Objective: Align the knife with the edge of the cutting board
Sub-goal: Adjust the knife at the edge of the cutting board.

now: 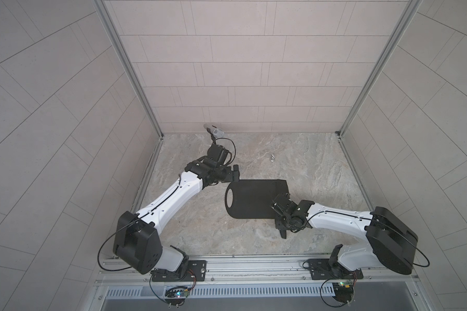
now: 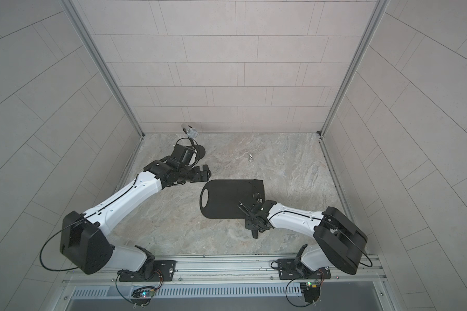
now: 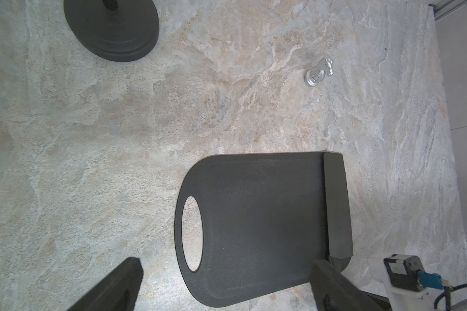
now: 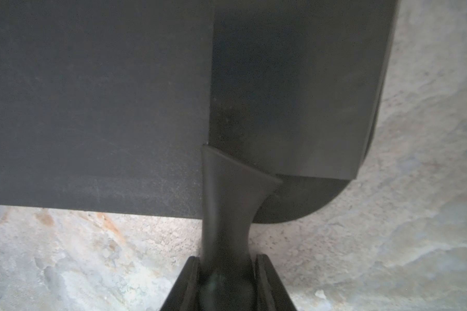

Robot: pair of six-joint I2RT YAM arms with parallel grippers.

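Observation:
The black cutting board point(image 1: 251, 199) point(image 2: 224, 199) lies flat mid-table, its oval handle hole pointing left. The all-black knife point(image 3: 337, 204) rests along the board's right short edge. Its wide blade point(image 4: 289, 94) lies on the board point(image 4: 92, 107), and its handle sticks out past the front edge point(image 1: 284, 234). My right gripper point(image 4: 225, 269) point(image 1: 281, 223) is shut on the knife's handle, one finger pressed to each side. My left gripper point(image 1: 235, 173) point(image 3: 225, 269) hovers open just behind the board's left end point(image 3: 254, 223), holding nothing.
A silver microphone point(image 1: 217, 132) on a round black base point(image 3: 111, 29) stands at the back left, close behind my left arm. A small silver chess knight point(image 1: 272, 157) point(image 3: 318, 71) sits behind the board. Tiled walls enclose three sides.

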